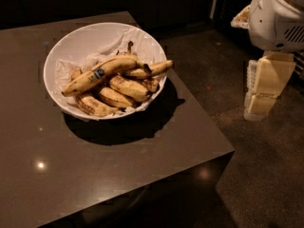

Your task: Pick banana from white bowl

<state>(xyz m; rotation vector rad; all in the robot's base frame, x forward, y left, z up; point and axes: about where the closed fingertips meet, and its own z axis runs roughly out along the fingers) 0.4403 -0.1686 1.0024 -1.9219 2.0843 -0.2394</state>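
The white bowl (pixel 76 42) stands on the dark table, lined with crumpled white paper. The banana (pixel 97 75), long, yellow and speckled with a small blue sticker, lies on top of several shorter, browner bananas (pixel 124 87) in the bowl. My gripper (pixel 257 109) hangs pointing down off the table's right side, over the floor, well right of the bowl and holding nothing that shows. The white arm housing (pixel 278 18) sits above it.
The dark brown table (pixel 104 175) has its right edge and front corner near the gripper. A dark speckled floor (pixel 266 175) lies to the right. Dark cabinets run along the back.
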